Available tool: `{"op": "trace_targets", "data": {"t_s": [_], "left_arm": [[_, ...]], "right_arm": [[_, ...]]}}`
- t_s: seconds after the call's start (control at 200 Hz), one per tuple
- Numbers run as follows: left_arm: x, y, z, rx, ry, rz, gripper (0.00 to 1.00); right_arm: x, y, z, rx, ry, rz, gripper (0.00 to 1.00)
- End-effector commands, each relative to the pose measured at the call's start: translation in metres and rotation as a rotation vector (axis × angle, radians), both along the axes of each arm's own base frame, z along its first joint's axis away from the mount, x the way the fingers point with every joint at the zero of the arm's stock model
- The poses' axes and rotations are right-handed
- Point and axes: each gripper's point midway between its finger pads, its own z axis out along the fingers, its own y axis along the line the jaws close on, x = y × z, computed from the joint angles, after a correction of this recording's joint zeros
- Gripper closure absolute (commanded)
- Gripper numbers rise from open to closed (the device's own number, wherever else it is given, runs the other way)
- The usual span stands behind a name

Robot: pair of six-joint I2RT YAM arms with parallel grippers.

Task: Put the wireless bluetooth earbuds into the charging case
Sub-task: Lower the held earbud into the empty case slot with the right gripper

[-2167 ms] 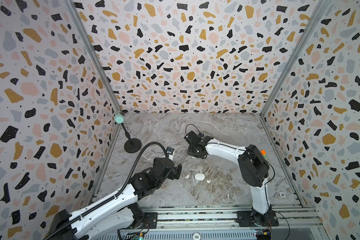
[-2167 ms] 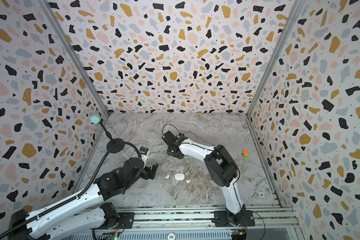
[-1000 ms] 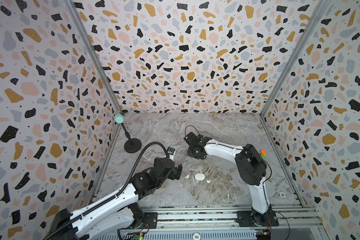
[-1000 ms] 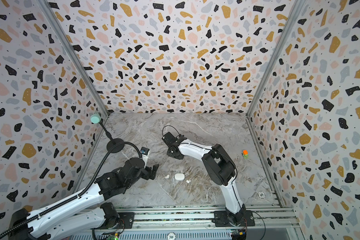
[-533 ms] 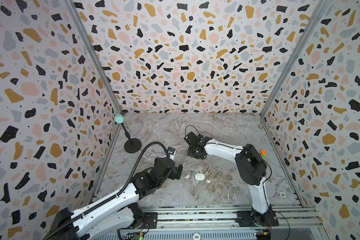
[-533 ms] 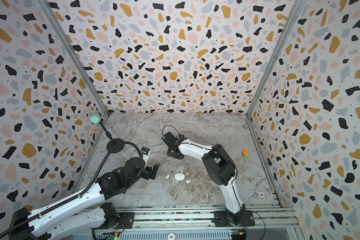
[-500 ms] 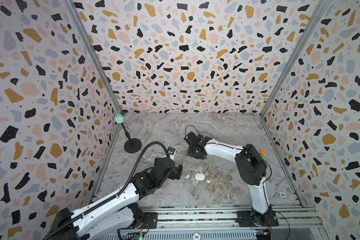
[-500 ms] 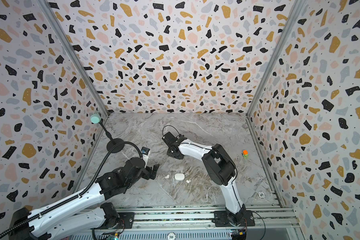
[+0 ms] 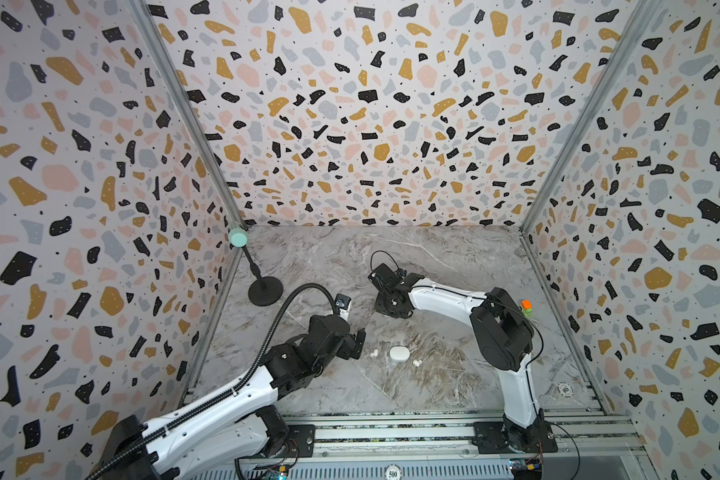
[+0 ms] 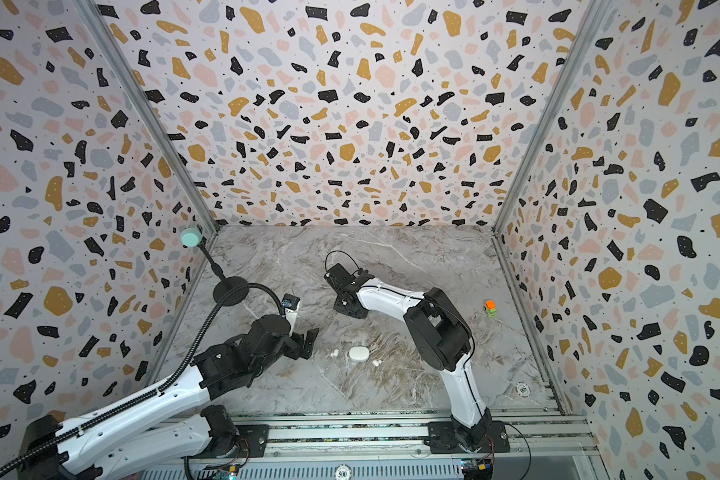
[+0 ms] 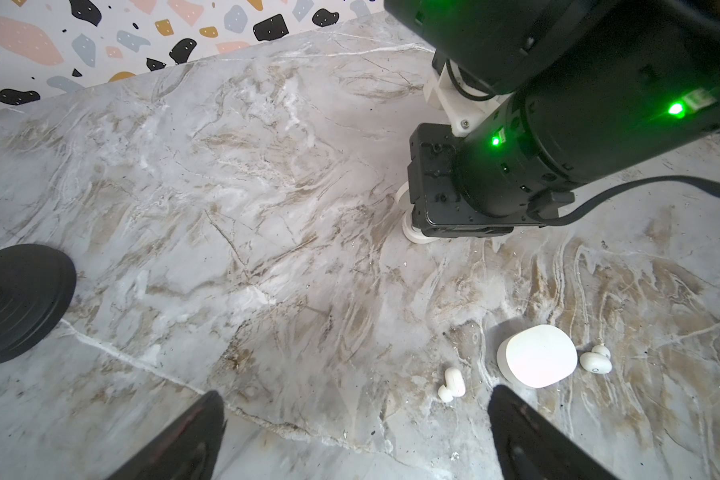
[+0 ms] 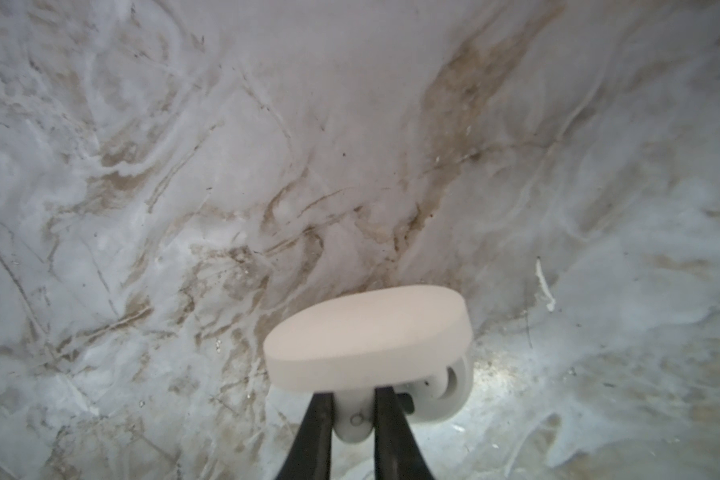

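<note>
Right wrist view: the right gripper (image 12: pixel 353 399) is clenched on a small white piece (image 12: pixel 352 419) at the open charging case (image 12: pixel 366 336); earbud or case part, I cannot tell. In a top view the left gripper (image 9: pixel 356 343) gapes wide. A closed case (image 9: pixel 399 354) lies at its 3 o'clock, with one earbud (image 9: pixel 373 353) at the case's 9 and a second earbud (image 9: pixel 416 363) at 4 o'clock.

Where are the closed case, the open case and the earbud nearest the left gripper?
closed case (image 11: pixel 537 356): left wrist view, middle of its top.
open case (image 12: pixel 366 336): right wrist view, on its flat upper half.
earbud (image 11: pixel 452 384): left wrist view, on its body.
</note>
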Motion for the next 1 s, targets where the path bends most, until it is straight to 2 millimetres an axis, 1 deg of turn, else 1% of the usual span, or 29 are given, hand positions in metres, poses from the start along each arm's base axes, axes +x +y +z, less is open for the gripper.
{"op": "trace_targets", "data": {"t_s": [0.0,0.991], "left_arm": [[0.002,-0.001,-0.001,0.000,-0.009,-0.005,0.00],[0.001,-0.002,-0.003,0.001,-0.003,-0.009,0.00]], "right_arm": [[0.001,-0.002,0.001,-0.009,0.007,-0.003,0.82],[0.001,-0.001,0.016,0.005,-0.011,-0.003,0.77]]}}
